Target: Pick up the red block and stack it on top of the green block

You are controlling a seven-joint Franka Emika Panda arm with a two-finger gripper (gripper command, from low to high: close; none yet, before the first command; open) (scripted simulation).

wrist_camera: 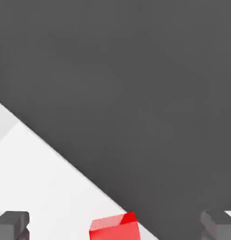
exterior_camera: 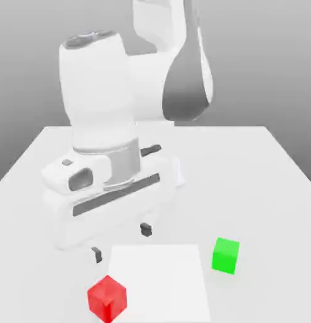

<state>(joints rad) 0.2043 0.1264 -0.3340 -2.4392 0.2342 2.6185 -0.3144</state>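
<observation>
The red block [exterior_camera: 107, 298] is a small cube that rests on the white table near its front edge, toward the exterior view's left. The green block [exterior_camera: 225, 255] stands on the table apart from it, toward the exterior view's right and a little farther back. My gripper [exterior_camera: 121, 242] hangs above the table just behind the red block, open, with its dark fingertips [exterior_camera: 146, 230] spread wide and nothing between them. In the hand view the red block [wrist_camera: 115, 227] appears between the two spread fingertips [wrist_camera: 11, 225], beyond them, close to the table's edge.
A brighter white square patch [exterior_camera: 161, 284] lies flat on the table [exterior_camera: 258, 170] between the two blocks. The arm's bulky white body [exterior_camera: 101, 126] stands over the table's middle. Dark floor [wrist_camera: 136, 93] lies beyond the table edge.
</observation>
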